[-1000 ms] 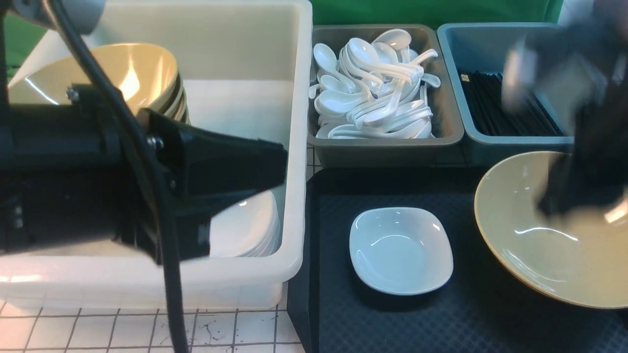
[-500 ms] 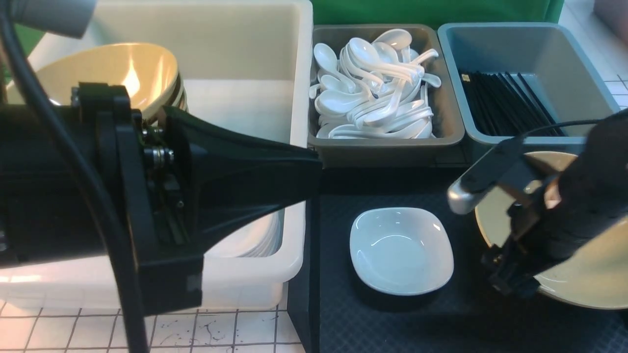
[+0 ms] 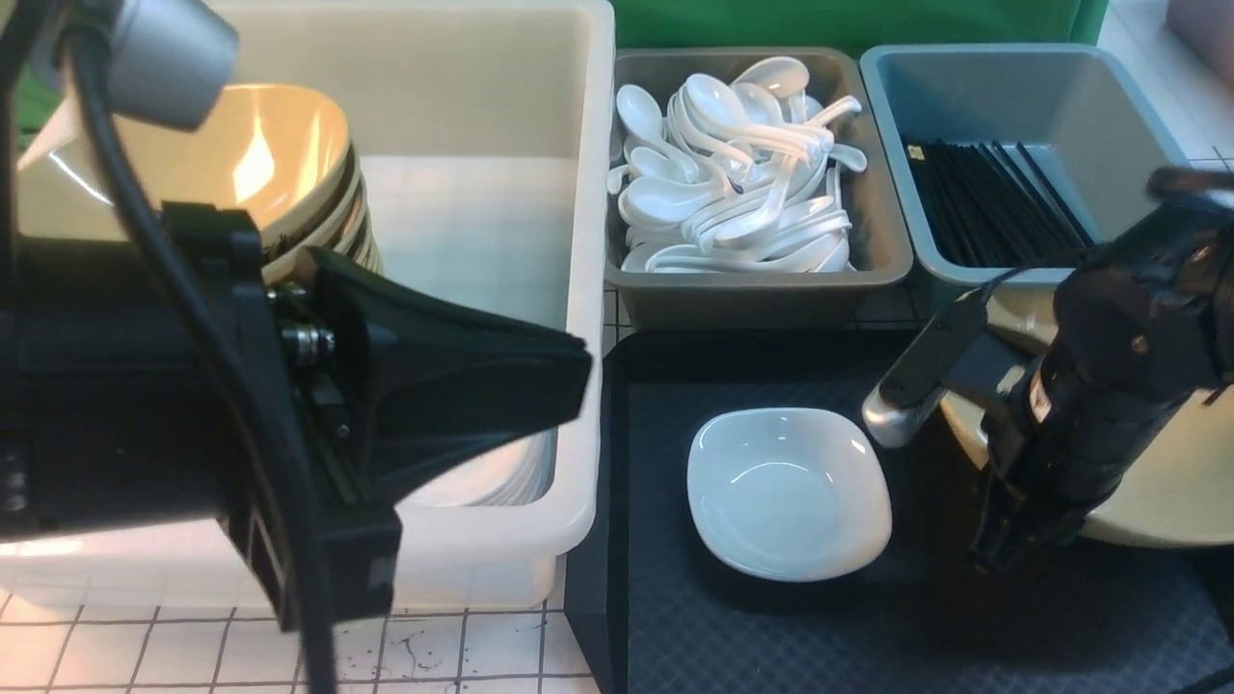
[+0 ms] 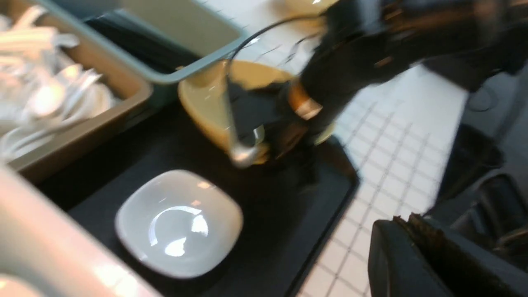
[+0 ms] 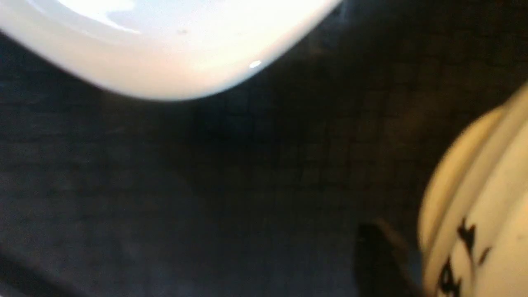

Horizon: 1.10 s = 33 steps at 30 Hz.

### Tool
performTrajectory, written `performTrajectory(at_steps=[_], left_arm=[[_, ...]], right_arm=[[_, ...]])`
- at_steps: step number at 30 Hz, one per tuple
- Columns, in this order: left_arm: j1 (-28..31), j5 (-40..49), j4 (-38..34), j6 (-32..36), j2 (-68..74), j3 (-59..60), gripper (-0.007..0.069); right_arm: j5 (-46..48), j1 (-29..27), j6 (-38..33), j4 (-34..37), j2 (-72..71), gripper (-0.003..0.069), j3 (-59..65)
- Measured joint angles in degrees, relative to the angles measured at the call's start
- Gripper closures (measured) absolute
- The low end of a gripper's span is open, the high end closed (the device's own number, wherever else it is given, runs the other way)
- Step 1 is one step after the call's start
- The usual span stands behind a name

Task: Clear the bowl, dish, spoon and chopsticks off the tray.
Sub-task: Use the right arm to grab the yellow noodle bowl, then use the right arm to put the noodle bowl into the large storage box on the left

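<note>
1. Gripping the bowl (image 3: 1176, 482) by its rim looks like the step in hand. The right hand (image 3: 1003, 554) is down at the bowl's 8 o'clock edge, on the tray (image 3: 771, 636). Whether it has clenched on the rim cannot be told: the arm hides the tips, and the wrist view shows only one dark finger (image 5: 375, 255) just beside the bowl's outer wall.
2. It should put one finger inside the rim and one outside, and bite deep. The glossy glaze would likely slip out of a shallow pinch.
3. The dish (image 3: 789, 492) sits on the tray at the bowl's 9 o'clock, near the hand. The bowl should go straight up before it swings, so it clears the dish.
4. Held by one edge, the wide bowl will probably hang tilted, so a slow carry suits it.
5. The likely goal is the tub (image 3: 588, 241) at the tray's 9 o'clock, where a bowl stack (image 3: 270, 154) stands in the 10 o'clock corner. The left hand (image 3: 574, 376), clenched with nothing seen in it, hovers over the tub's 4 o'clock side, across that path.
6. No spoon or chopsticks show on the visible part of the tray.
</note>
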Motion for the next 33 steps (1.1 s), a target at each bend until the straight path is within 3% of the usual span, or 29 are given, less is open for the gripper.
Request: performTrajectory(at_steps=[3, 8, 11, 17, 21, 24, 29, 33], left_arm=[[0.0, -0.5, 4.1, -3.4, -0.3, 0.0, 0.0625], [0.0, -1.3, 9.2, -6.5, -0.7, 0.0, 0.0625], [0.0, -3.5, 16.2, -11.5, -2.2, 0.0, 0.0625], [0.0, -4.3, 38.6, -36.5, -8.6, 0.0, 0.0625], [0.0, 1.1, 55.1, -57.2, -14.3, 0.0, 0.0625], [0.0, 5.7, 63.3, -67.2, -18.2, 0.0, 0.0625], [0.0, 12.1, 67.9, -71.9, -23.1, 0.0, 0.0625], [0.0, 14.1, 68.8, -72.6, -25.2, 0.0, 0.0625]], right_arm=[[6.6, 3.0, 1.8, 2.5, -4.7, 0.0599, -4.5], [14.9, 7.2, 3.4, 4.8, -9.6, 0.0606, -14.5], [17.0, 10.6, 1.2, 4.1, -9.8, 0.0606, -26.6], [16.0, 17.8, -11.7, 7.3, 1.3, 0.0606, -51.1], [13.4, 22.3, -24.0, 11.9, 14.8, 0.0606, -69.1], [12.0, 24.6, -29.6, 14.3, 23.7, 0.0606, -79.3], [5.6, 25.3, -36.8, 19.5, 35.3, 0.0606, -92.0], [-0.5, 25.3, -39.7, 20.1, 41.2, 0.0606, -94.7]])
